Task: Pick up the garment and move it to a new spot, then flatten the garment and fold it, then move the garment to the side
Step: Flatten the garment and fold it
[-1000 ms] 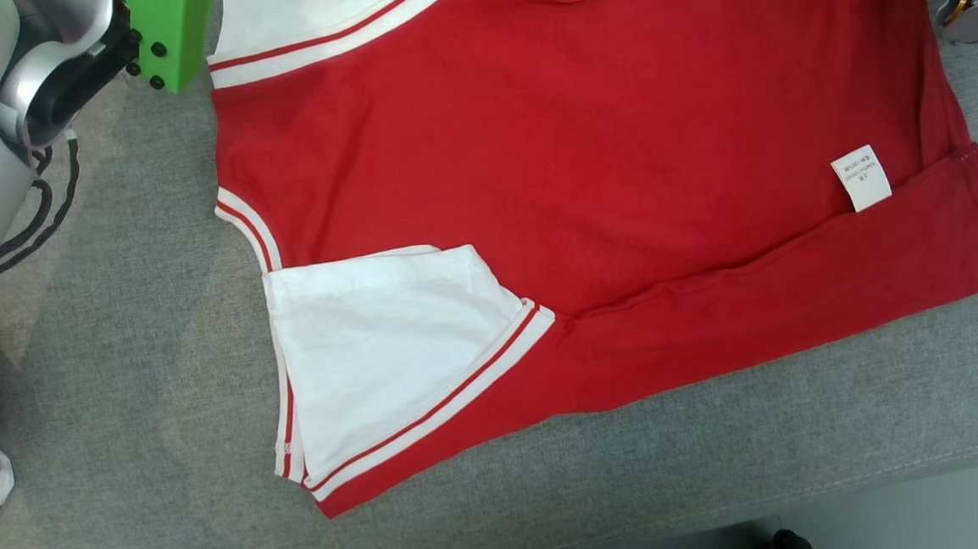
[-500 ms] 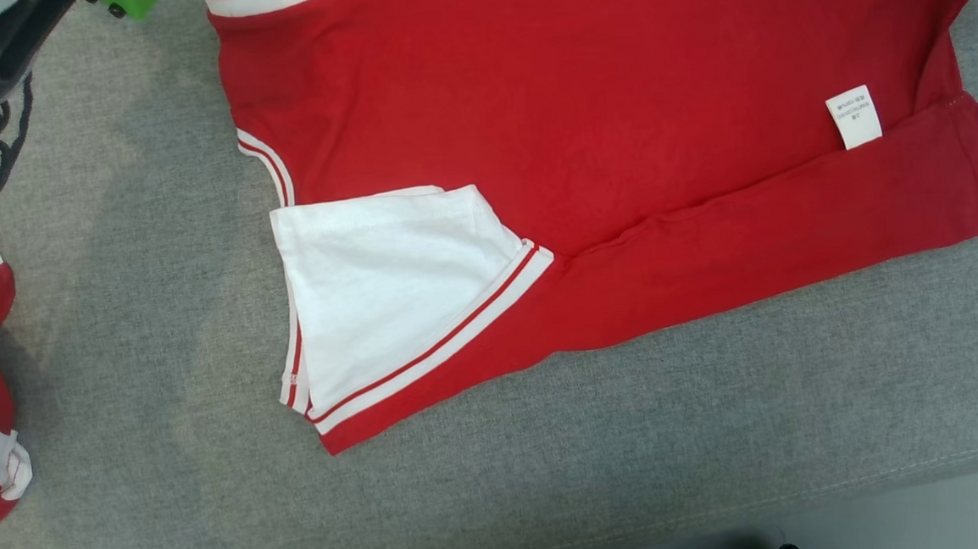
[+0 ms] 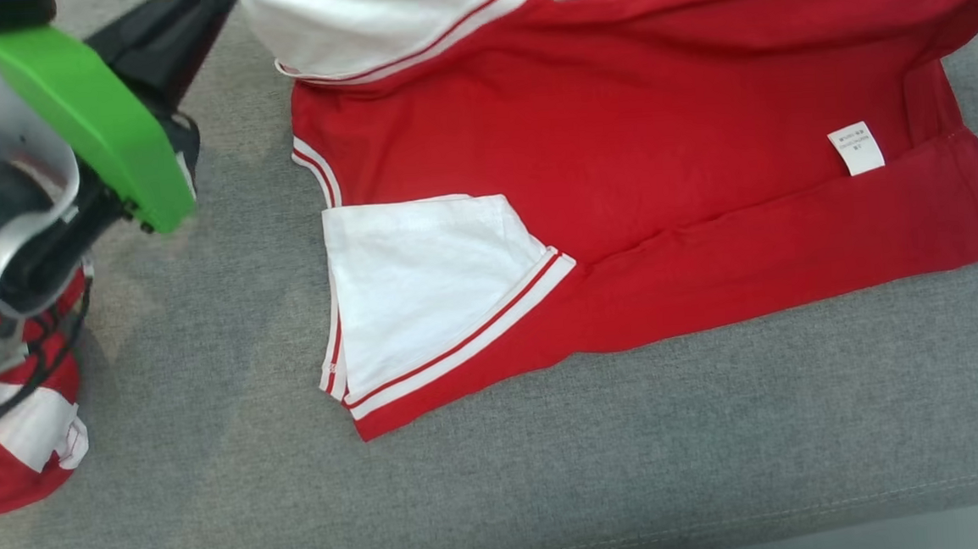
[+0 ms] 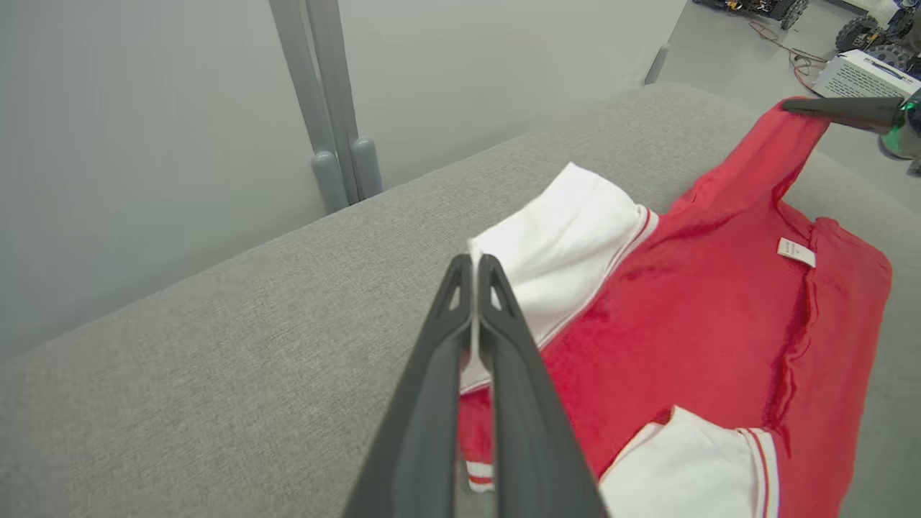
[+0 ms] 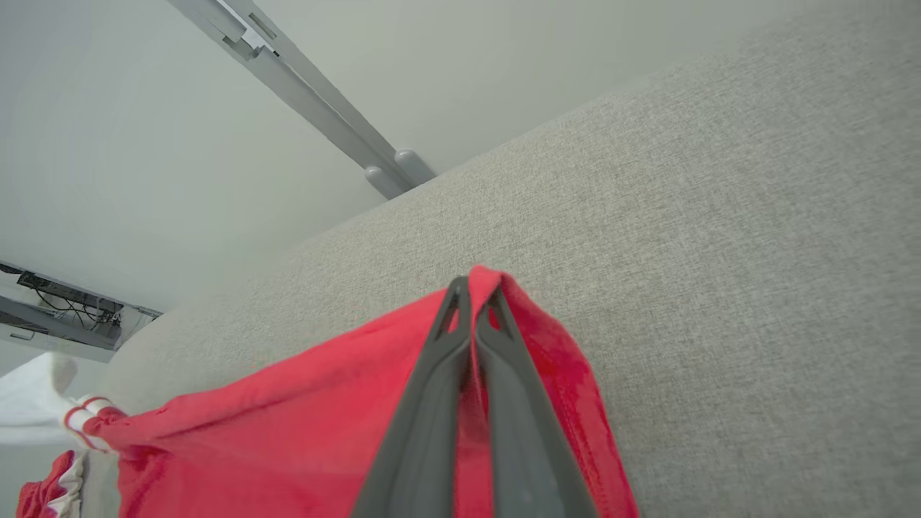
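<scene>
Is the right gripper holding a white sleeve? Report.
No: the right gripper is shut on a red edge of the garment.

Bare bench (image 4: 180, 374) is left open left of and ahead of the left gripper (image 4: 473, 260), up to grey posts (image 4: 334, 165). To its right the surface is covered by the garment (image 4: 683, 324); behind it a red-and-white cloth heap (image 3: 1, 482) is lodged.
</scene>
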### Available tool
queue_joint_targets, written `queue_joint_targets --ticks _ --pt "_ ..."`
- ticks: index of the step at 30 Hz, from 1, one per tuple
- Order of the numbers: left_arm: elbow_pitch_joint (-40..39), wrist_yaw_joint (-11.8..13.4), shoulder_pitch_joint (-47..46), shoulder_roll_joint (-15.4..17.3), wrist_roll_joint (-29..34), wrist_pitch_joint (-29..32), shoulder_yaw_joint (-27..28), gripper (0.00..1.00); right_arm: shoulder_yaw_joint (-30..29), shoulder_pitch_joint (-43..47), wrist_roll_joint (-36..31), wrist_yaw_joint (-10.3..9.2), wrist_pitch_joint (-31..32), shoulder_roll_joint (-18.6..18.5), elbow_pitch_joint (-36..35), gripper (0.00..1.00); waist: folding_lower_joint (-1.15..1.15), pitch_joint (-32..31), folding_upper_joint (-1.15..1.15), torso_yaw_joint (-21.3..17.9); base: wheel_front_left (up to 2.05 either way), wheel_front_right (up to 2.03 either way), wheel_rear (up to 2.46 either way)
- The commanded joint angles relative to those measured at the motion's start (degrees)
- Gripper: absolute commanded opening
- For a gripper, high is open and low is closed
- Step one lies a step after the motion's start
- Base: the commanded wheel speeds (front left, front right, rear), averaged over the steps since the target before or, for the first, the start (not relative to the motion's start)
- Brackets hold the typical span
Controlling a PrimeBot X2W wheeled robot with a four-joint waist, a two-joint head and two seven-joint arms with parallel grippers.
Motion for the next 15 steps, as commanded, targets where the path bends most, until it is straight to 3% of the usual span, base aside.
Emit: queue_joint_targets --ticks 1,7,15 --pt "-2.1 0.87 2.2 1.28 -1.39 -0.25 0.33 0.0 0.37 1.68 -0.54 -0.01 -0.97 -1.4 -1.37 0.0 0.0 -0.74 0.0 1.02 0.0 0.0 0.0" --pt "-12.48 4.57 9.06 5.3 -4.42 -1.23 0.06 0.0 2.74 7.18 -3.52 -0.01 -5.39 -6.01 -6.56 0.0 0.0 -1.15 0.0 2.26 0.0 0.0 0.0" --pt "-20.48 8.33 17.01 7.62 -8.12 -2.79 -1.42 0.0 5.09 12.01 -3.87 -0.01 -8.74 -7.41 -5.89 0.0 0.0 -1.81 0.0 2.87 0.0 0.0 0.0"
